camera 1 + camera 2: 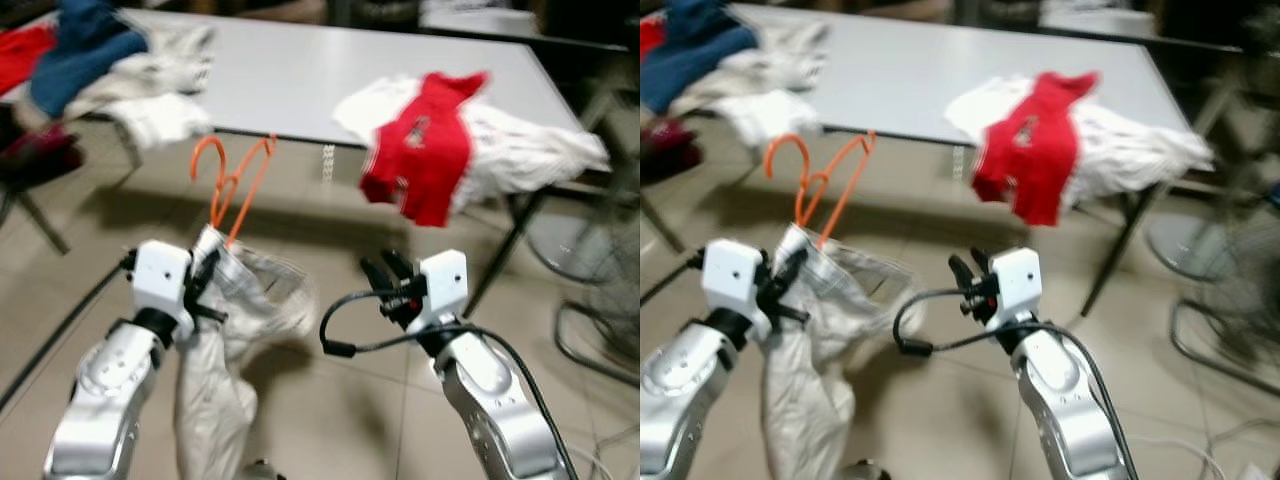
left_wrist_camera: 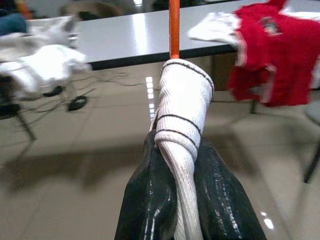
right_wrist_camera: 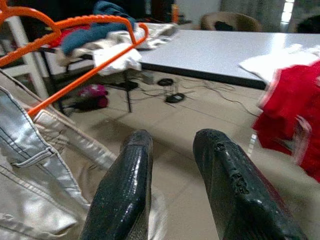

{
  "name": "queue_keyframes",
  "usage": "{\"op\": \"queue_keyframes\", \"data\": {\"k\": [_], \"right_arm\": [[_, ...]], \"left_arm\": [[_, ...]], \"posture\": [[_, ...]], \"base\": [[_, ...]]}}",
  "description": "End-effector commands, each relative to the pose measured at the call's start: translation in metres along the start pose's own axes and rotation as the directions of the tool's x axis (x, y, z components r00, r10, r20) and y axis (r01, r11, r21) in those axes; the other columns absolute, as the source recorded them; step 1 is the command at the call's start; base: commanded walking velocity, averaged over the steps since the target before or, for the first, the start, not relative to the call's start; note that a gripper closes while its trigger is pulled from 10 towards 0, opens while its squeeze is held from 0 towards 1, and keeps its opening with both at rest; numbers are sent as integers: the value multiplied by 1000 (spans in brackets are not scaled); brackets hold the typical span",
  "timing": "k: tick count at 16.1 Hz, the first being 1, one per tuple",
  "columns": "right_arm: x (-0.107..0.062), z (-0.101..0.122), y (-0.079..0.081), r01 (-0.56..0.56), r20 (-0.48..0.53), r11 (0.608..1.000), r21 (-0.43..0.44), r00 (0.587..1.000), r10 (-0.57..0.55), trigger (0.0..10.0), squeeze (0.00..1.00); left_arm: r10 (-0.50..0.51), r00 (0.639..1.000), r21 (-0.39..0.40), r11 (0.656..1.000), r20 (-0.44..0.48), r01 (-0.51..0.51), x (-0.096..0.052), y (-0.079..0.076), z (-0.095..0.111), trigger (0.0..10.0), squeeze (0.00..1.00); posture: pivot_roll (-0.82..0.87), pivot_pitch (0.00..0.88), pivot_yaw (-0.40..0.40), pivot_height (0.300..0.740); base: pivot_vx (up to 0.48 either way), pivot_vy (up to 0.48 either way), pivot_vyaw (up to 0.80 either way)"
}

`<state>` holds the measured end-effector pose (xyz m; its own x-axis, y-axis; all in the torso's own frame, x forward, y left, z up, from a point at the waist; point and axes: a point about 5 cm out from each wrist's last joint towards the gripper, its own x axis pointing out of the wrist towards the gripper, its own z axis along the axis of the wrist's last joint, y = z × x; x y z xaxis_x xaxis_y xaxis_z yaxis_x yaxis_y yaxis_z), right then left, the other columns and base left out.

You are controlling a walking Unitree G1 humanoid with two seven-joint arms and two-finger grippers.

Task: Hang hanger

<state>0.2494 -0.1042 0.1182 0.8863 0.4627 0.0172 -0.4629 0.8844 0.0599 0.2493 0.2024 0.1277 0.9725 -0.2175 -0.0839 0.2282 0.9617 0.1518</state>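
hanger (image 1: 232, 182): 1 | trousers (image 1: 225, 340): 1 | table (image 1: 330, 80): 1 | pincers: 2 | red shirt (image 1: 420, 150): 1

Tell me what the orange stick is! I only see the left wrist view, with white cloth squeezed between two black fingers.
Observer: It is an orange hanger, and its hook points up towards the grey table.
Operator: What is the white cloth?
Observer: Pale trousers hanging on that hanger. They droop towards the floor beside the left gripper, which is shut on them.
Operator: Where is the other hand?
Observer: The right gripper hovers open to the right of the trousers, holding nothing.
Operator: Is there more on the table?
Observer: Yes, a blue garment lies on a pile at its left end.
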Motion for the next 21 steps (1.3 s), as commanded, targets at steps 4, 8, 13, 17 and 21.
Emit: {"op": "queue_keyframes", "data": {"k": [4,8,13,17,21], "right_arm": [[9,-2,2,-47,16,999,-23,999,47,10000,0],[11,-2,10,-158,5,987,-37,987,158,10000,0],[19,2,11,-161,23,987,-27,987,162,10000,0],[16,0,13,-94,14,994,61,996,93,10000,0],[-1,-7,1,-19,-9,993,113,1000,20,10000,0]], "left_arm": [[22,1000,23,999,18,-23,-3,2,-1,10000,0],[45,999,-11,999,15,-45,-7,-3,-6,10000,0],[64,997,1,998,35,-64,-8,-4,-1,10000,0],[24,999,18,1000,33,-24,-1,-7,1,10000,0],[-9,999,29,1000,45,8,1,-4,5,10000,0]], "posture": [[-23,0,-10,740],[-21,0,-49,740],[-22,0,-72,740],[-56,0,-42,740],[-70,0,-11,740]], "base": [[0,0,800],[0,0,800],[0,-96,800],[0,-360,200],[0,243,-117]]}}
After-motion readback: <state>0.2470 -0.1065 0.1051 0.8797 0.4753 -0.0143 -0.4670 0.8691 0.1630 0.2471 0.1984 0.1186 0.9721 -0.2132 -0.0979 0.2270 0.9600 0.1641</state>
